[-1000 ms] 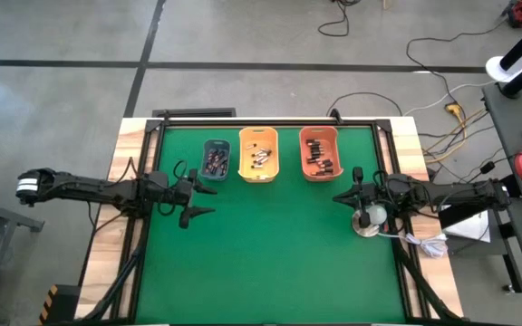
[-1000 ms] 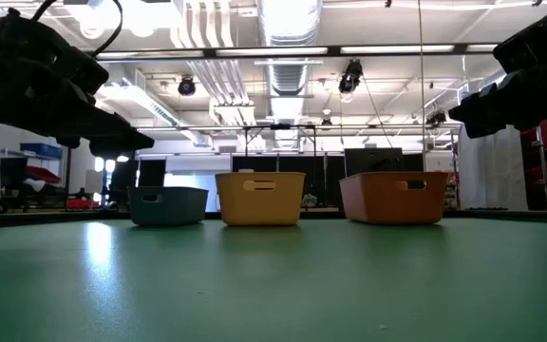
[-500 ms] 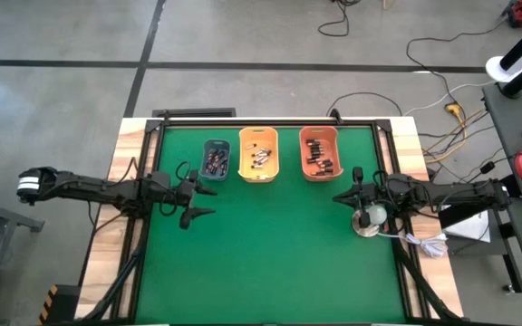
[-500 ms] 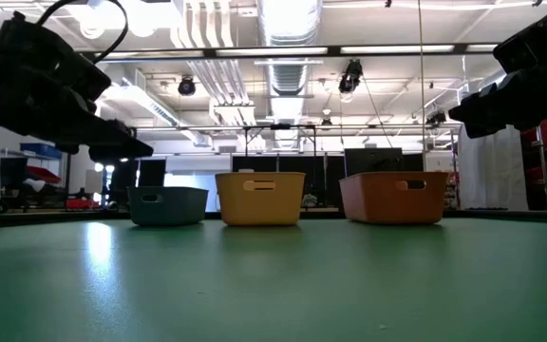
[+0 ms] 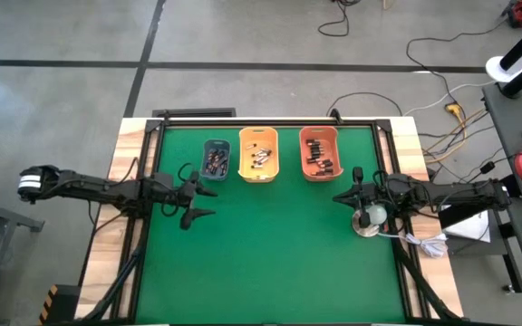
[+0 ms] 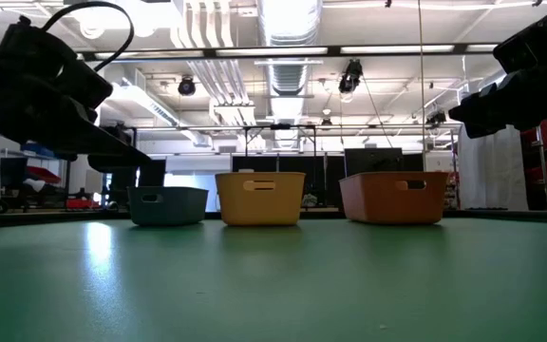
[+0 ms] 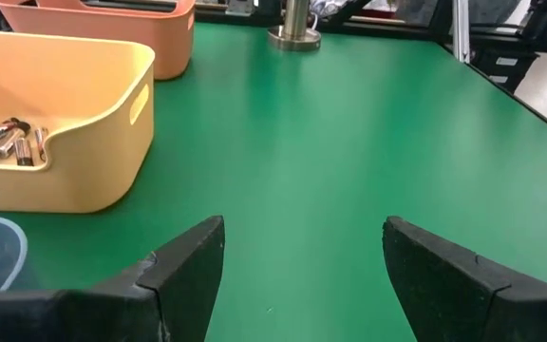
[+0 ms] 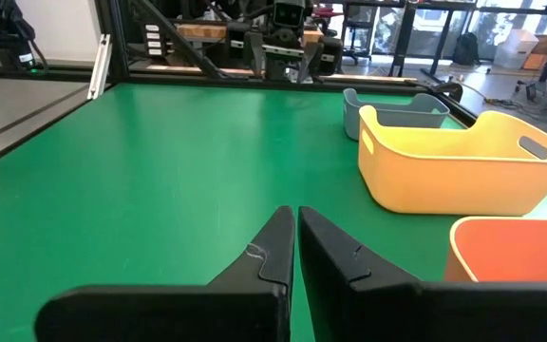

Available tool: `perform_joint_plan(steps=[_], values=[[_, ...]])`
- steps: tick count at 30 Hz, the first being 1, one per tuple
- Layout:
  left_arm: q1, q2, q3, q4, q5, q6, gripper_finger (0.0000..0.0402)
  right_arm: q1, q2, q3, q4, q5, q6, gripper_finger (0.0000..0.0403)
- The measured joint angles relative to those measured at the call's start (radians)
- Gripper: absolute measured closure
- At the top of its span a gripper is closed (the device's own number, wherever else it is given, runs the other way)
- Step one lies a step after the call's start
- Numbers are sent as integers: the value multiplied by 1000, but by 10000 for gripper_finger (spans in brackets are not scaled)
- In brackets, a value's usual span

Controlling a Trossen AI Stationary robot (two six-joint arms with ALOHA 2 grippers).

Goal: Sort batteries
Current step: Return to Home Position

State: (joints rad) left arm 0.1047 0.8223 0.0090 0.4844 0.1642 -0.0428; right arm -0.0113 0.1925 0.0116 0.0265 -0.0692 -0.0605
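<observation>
High view: the batteries (image 5: 215, 163) lie in three bins set in a row along the far edge of the table (image 5: 270, 263). From left to right these are the grey-blue bin (image 5: 216, 142), the yellow bin (image 5: 258, 131) and the orange bin (image 5: 318, 129). The cells in the grey-blue and orange bins are mostly dark; those in the yellow bin are silvery.

The left gripper (image 5: 208, 201) hangs over the table's left side, just in front of the grey-blue bin. The right gripper (image 5: 338, 197) is over the right side, in front of the orange bin and apart from it. Both point inward.

Low view: the bin walls hide every cell. Both grippers are raised off the table surface.

Left wrist view: the left fingers (image 7: 193, 261) are spread wide, with green table showing between them. Silvery cells show in the yellow bin's corner.

Right wrist view: the right fingers (image 8: 273, 242) are clenched, tip against tip.
</observation>
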Motion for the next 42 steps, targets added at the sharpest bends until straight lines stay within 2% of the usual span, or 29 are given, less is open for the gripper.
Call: perform_joint_plan(steps=[20,42], values=[[0,54,0,0,0,0,139,0,0,0,0,0,0,390],[0,61,0,1,0,0,139,0,0,0,0,0,0,390]])
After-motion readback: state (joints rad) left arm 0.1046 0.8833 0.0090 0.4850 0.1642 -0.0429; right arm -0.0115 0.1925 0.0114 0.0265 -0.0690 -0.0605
